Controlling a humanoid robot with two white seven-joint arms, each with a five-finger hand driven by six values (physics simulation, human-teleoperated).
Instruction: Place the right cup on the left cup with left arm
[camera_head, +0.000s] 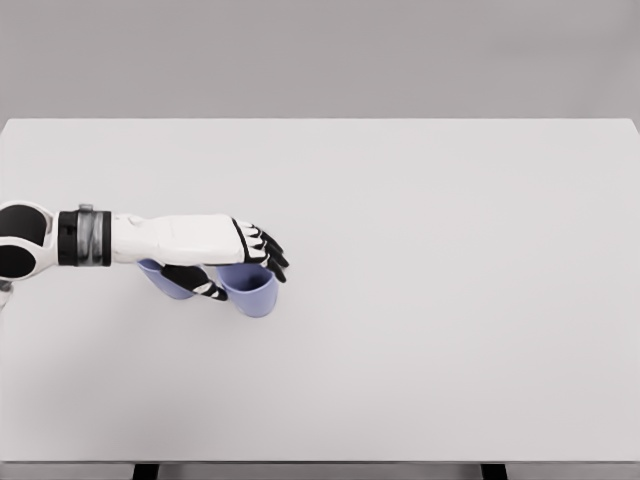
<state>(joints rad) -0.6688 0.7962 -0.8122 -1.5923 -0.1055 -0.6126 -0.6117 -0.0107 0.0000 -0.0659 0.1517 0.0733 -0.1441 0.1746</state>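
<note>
Head view. The left hand (235, 255) reaches in from the left edge of the white worktop (420, 300), its arm lying almost level above the surface. Its fingers (268, 250) curl over the rim of the right cup (250, 290), a lilac cup standing upright, while the thumb presses from the near side; the fingers are closed on this cup. The left cup (165, 280), the same colour, sits just beside it under the forearm and is largely hidden; whether the two cups touch cannot be told. The right arm is not in view.

Risks, as judged from this layout: the cups stand so close that lifting the held cup may drag or tip its neighbour. The forearm passes directly over the target, so a low lift could knock it. A rim-and-thumb hold may let the cup tilt, so it lands askew rather than seated on the other.
</note>
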